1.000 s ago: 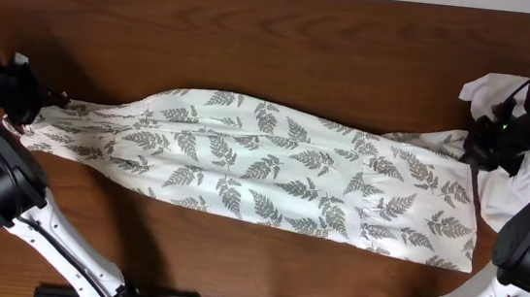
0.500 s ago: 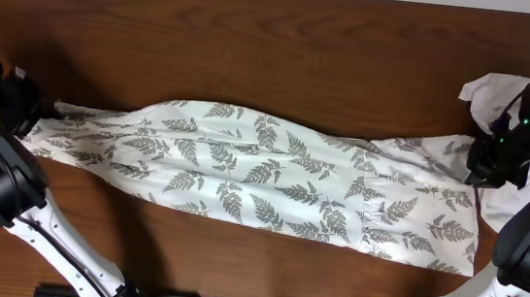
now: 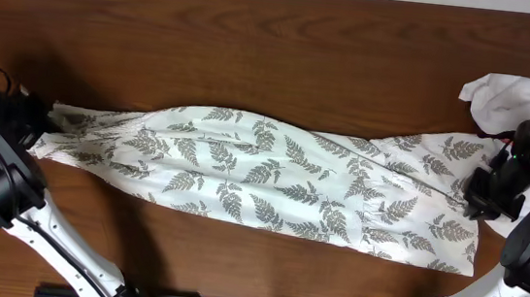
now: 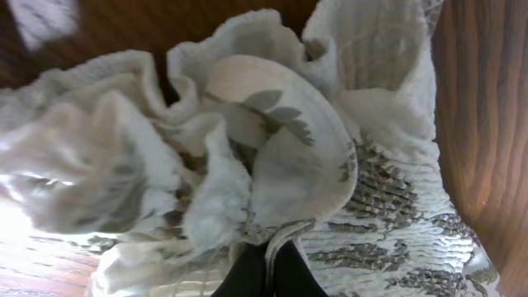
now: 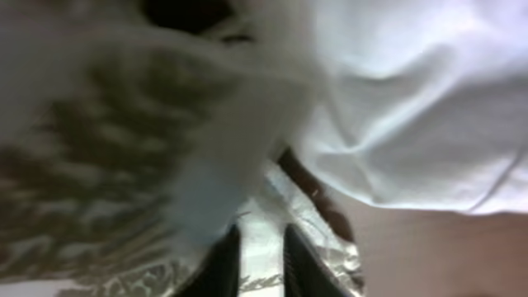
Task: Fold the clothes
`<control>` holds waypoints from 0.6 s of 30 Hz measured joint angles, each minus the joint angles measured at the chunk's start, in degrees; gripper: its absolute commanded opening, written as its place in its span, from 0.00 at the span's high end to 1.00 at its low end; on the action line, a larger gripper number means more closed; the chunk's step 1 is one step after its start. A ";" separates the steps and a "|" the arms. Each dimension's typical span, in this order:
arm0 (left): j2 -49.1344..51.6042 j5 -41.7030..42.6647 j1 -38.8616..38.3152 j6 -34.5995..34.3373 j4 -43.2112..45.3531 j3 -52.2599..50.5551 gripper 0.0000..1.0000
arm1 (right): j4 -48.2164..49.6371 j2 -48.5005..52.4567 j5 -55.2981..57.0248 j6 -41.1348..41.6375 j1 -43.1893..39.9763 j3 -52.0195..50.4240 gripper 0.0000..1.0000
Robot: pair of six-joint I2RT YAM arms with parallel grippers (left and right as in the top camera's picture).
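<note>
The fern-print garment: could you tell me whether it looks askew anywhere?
Yes. The fern-print garment lies rumpled in a slanting band; its left end is bunched in the shut left gripper, its right end meets a plain white garment.

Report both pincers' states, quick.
Left pincer: closed, pinching one end of the fern-print garment.
Right pincer: fingers slightly apart over the fabric; whether it grips any cannot be told.

The dark brown wooden table (image 3: pixel 284 53) carries 2 garments. A long white thin fabric garment printed with grey-green fern leaves (image 3: pixel 262 182) lies stretched across its middle. A crumpled plain white garment (image 3: pixel 504 94) lies at the right edge.
</note>
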 measured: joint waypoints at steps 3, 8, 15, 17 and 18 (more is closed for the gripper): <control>0.00 -0.02 0.22 0.00 0.09 -0.02 0.94 | -0.07 0.00 -1.86 0.17 -0.20 0.07 0.61; 0.00 -0.02 0.26 0.00 0.20 -0.02 0.94 | -3.04 0.00 -4.39 0.02 -0.17 1.73 0.58; 0.00 -0.02 0.26 0.00 0.20 -0.02 0.94 | -8.46 0.00 -8.79 -1.25 -0.17 7.85 0.58; 0.00 -0.04 0.26 0.00 0.20 -0.02 0.94 | -9.18 0.00 -10.10 -1.95 -0.17 9.16 0.58; 0.00 -0.02 0.26 0.00 0.20 -0.02 0.94 | -9.27 0.00 -10.51 -2.14 -0.17 9.51 0.58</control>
